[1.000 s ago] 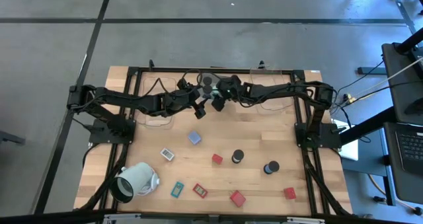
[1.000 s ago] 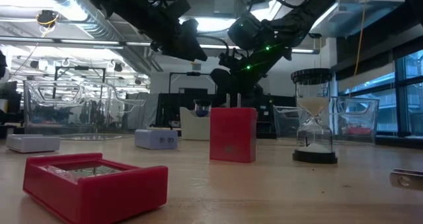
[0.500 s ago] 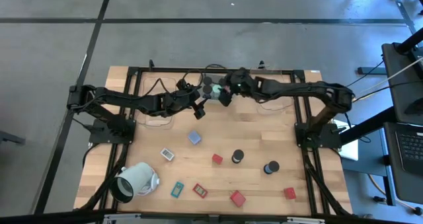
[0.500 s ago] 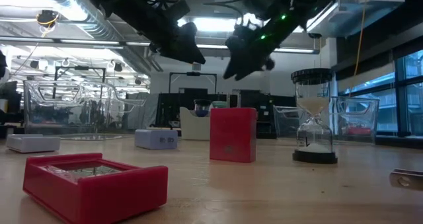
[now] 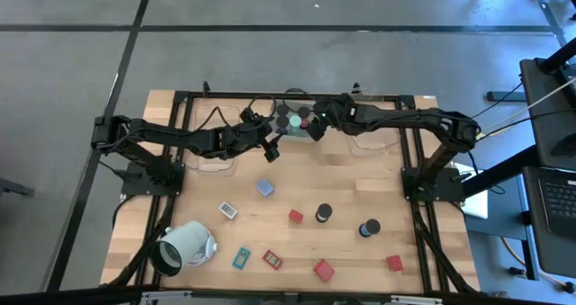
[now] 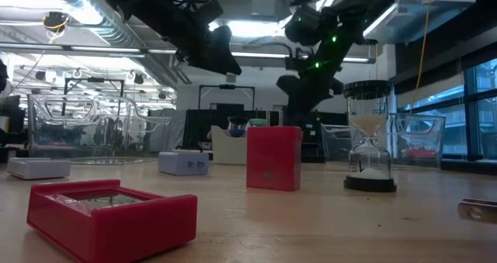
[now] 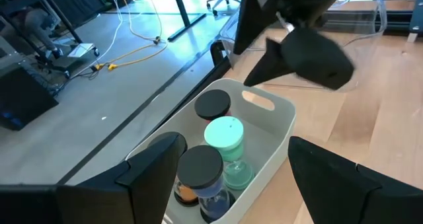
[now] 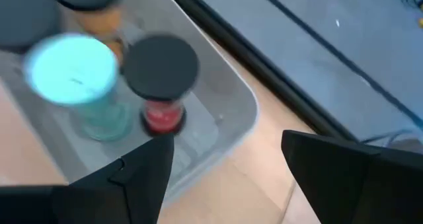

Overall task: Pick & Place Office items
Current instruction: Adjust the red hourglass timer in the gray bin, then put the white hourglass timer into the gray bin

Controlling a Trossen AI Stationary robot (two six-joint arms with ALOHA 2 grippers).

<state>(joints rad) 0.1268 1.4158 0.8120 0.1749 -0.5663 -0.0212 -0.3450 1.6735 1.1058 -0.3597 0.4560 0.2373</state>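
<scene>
In the right wrist view the green-topped timer (image 8: 71, 69) is blurred, and the black-topped one (image 8: 22, 16) beside it is cut off by the picture's edge. In the low view the far tray shows below the arms, a silvery piece (image 6: 477, 209) at the near right is cut by the edge, and the left gripper (image 6: 217, 57) shows only as a dark shape. In the high view the flat pieces' (image 5: 241, 257) markings are too small to read.

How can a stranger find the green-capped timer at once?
Go to the middle of the wooden table's far edge, where a small white bin stands. Among the little timers in it, the green-capped timer alone has a mint-green cap; its neighbours' caps are black.
</scene>
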